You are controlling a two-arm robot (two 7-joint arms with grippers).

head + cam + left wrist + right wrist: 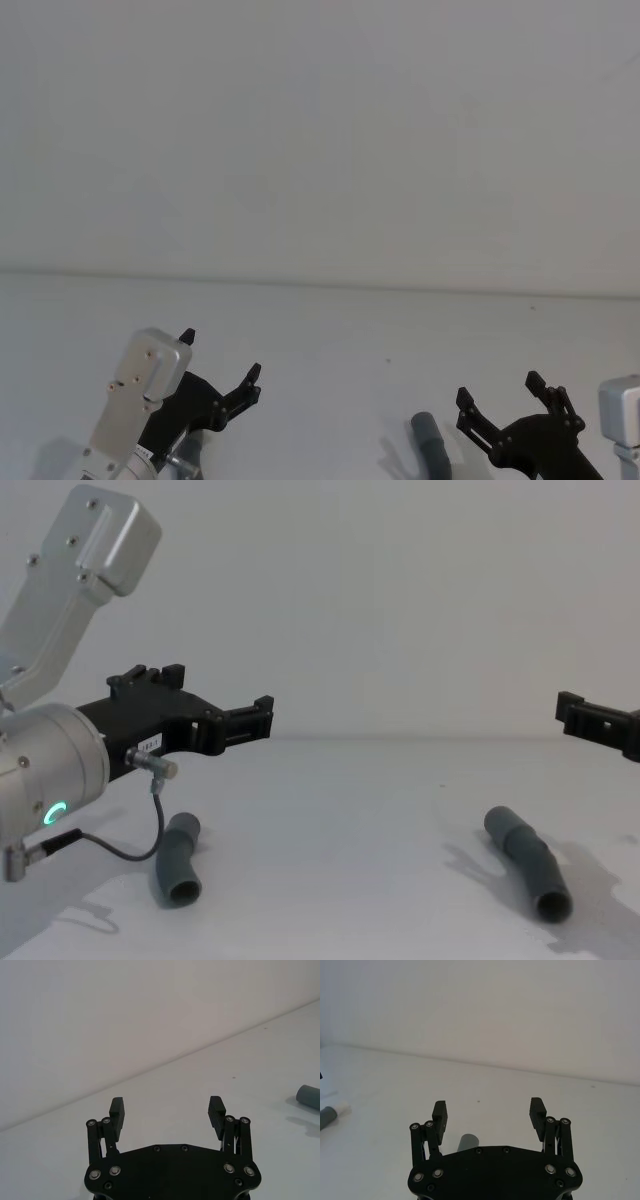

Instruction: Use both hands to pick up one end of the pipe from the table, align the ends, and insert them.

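Note:
Two dark grey pipe pieces lie apart on the white table (pixel 340 810). The shorter piece (pixel 178 862) rests below my left gripper (pixel 215 695); the right wrist view shows it far off with its grey tip (pixel 342 1109). The longer piece (pixel 527 862) lies on the right, also seen as a grey pipe end (pixel 430 440) beside my right gripper (pixel 500 390). That smooth grey end (pixel 467 1141) sits just under the right gripper (pixel 487 1108), which is open and holds nothing. My left gripper (pixel 166 1107) is open too, hovering above the table, with a grey pipe end (pixel 308 1096) off to its side.
A plain white wall (pixel 320 130) rises behind the table's far edge. A thin black cable (pixel 150 825) loops from the left wrist down toward the shorter piece. Bare table (pixel 330 340) lies between the two arms.

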